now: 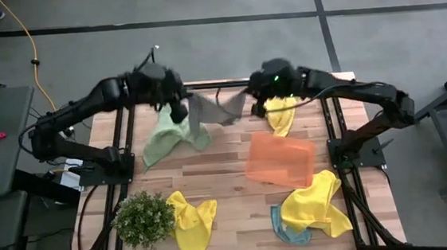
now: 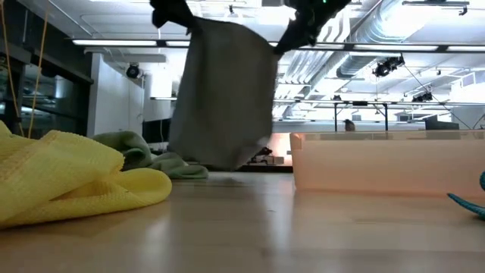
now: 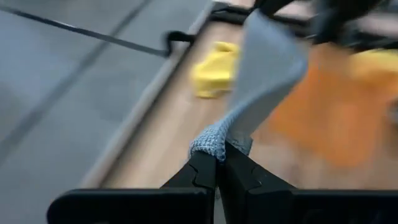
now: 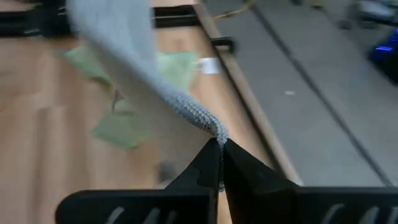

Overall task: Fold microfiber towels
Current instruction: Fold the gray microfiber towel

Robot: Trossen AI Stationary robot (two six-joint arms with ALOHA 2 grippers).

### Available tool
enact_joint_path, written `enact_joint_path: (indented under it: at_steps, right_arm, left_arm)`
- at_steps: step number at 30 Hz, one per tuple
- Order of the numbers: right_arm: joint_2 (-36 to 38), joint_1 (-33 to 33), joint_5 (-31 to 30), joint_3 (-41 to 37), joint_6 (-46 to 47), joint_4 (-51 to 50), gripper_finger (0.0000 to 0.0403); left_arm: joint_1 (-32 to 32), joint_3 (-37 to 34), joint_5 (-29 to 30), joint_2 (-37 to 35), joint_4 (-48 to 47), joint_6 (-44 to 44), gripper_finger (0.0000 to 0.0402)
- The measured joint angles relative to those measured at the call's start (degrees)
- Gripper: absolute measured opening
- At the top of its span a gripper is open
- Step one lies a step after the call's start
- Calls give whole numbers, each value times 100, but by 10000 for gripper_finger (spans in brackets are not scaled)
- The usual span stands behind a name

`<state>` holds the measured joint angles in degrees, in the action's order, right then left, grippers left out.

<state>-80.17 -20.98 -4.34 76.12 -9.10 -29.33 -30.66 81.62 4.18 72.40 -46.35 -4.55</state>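
Grey-blue towel (image 1: 216, 109), waffle-textured weave, between dark left hand (image 1: 178, 110) and dark right hand (image 1: 255, 102). Pale green towel (image 1: 163, 140) below left hand. Yellow towel (image 1: 282, 112) beside right hand. Orange bin (image 1: 280, 159) translucent. Desk (image 1: 220, 181) light wood planks.

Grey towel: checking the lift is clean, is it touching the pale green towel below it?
Cannot tell. In the low view the grey towel hangs with its bottom edge overlapping the pale green towel; no gap or contact shows plainly.
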Motion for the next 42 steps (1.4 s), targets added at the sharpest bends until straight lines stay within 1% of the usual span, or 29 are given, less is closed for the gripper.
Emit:
enact_joint_path:
  at_steps: [5,7,9,12,17,20,23,29,33,37,42]
  right_arm:
    - [212,-658,-43,0,3,86,0]
    - [233,-841,-30,36,7,155,0]
    - [225,-967,-16,189,4,115,0]
    - [199,-1046,-15,496,-33,106,0]
    - [151,-1031,65,734,-122,-205,0]
    - [78,-953,135,625,-121,-526,0]
    - [-56,-800,136,364,-106,-849,0]
    - [-213,-312,169,-433,262,-878,0]
    - [-209,114,447,-931,569,-773,0]
    - [-209,500,592,-1269,832,-620,0]
    - [-206,789,652,-1327,1170,-607,0]
  left_arm:
    - [-812,1256,463,785,-454,-1497,0]
    - [-1043,1624,587,1020,-529,-2097,0]
    - [-1183,1849,649,1166,-548,-2535,0]
    - [-1284,1948,624,1236,-602,-2726,0]
    - [-1261,1909,138,1234,-1077,-2502,0]
    - [-1067,1597,79,1226,-1120,-2321,0]
    - [-917,1076,32,1226,-1110,-2206,0]
    - [-420,-467,-124,1230,-700,-1555,0]
    - [8,-1236,-271,1233,-646,-999,0]
    - [512,-1700,-271,1233,-615,-585,0]
    - [1040,-1844,-261,1233,-658,-179,0]
